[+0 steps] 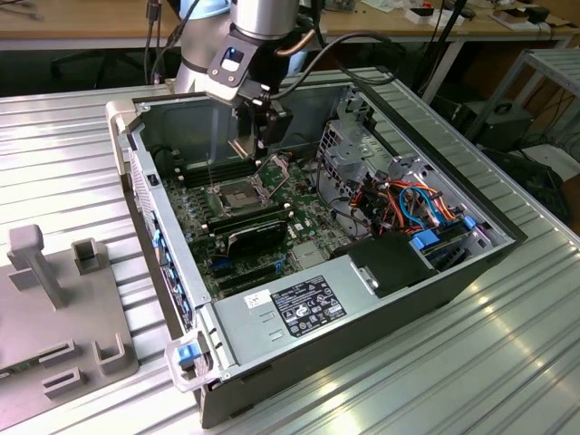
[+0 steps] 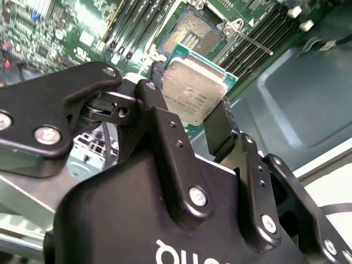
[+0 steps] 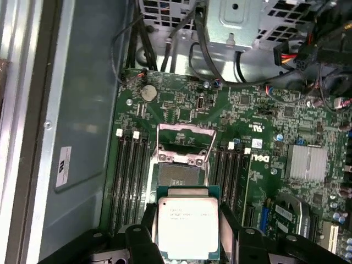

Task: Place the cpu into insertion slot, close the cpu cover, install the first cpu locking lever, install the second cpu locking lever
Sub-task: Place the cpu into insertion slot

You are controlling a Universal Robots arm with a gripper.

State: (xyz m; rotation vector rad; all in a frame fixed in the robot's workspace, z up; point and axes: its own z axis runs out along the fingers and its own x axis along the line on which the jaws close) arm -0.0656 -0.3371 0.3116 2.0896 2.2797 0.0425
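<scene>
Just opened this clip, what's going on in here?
The robot arm's gripper has the cpu clamped by its edges, held above the motherboard inside an open computer case. The insertion slot lies bare close by, with the cpu cover swung up and open. The cpu is not yet seated in the slot.

In the exterior view the arm [image 1: 265,16] is a silver-grey metal tube with a pale blue cap [image 1: 204,7] at one joint. A grey block [image 1: 231,65] with a small blue spot is fixed at the wrist, and black cables [image 1: 358,39] loop off beside it. In the second wrist view the housing [image 2: 137,214] behind the jaws is matte black, with white lettering [image 2: 181,254] cut off at the edge. The jaws are black linkage bars with round silver screws [image 2: 197,196] and small holes.
</scene>
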